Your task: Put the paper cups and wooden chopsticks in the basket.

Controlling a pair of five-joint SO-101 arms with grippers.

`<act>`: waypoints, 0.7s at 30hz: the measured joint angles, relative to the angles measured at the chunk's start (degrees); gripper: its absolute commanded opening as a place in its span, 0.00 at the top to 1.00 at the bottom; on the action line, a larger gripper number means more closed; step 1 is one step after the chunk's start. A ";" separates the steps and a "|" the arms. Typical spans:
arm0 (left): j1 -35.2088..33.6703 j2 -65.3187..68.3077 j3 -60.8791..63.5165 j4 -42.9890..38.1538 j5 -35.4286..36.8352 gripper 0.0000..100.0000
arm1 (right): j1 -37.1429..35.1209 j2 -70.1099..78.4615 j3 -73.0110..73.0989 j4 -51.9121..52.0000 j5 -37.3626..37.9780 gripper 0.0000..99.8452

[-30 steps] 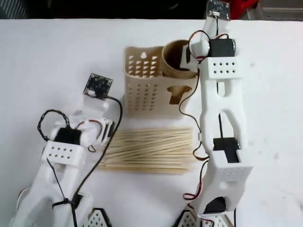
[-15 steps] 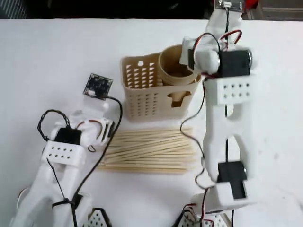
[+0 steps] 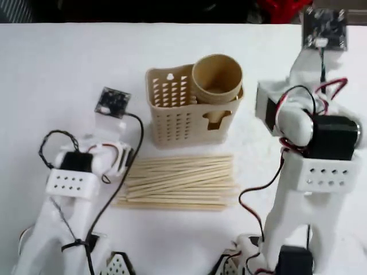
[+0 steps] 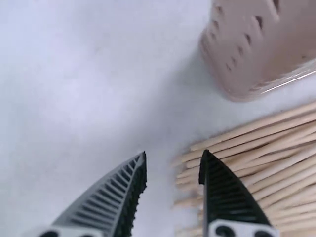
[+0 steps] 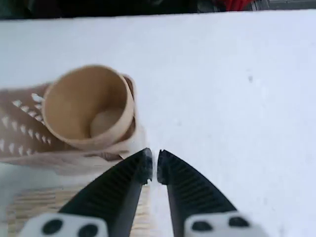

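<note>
Swung back across the white table, the right arm now stands clear of the basket, which holds a stack of paper cups. The wooden chopsticks lie crosswise before it, ends beside the nearer, moderately open left gripper; right gripper nearly closed, empty.

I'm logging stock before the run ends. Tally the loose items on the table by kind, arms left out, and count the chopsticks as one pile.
Baskets: 1
Paper cups: 1 nested stack, standing in the basket
Chopstick piles: 1, lying on the table beside the basket
Total: 3, counting the stack as one
</note>
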 measured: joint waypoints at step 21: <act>19.08 -0.09 -23.82 44.66 -22.77 0.91 | 16.97 -31.21 96.26 -47.56 28.04 0.98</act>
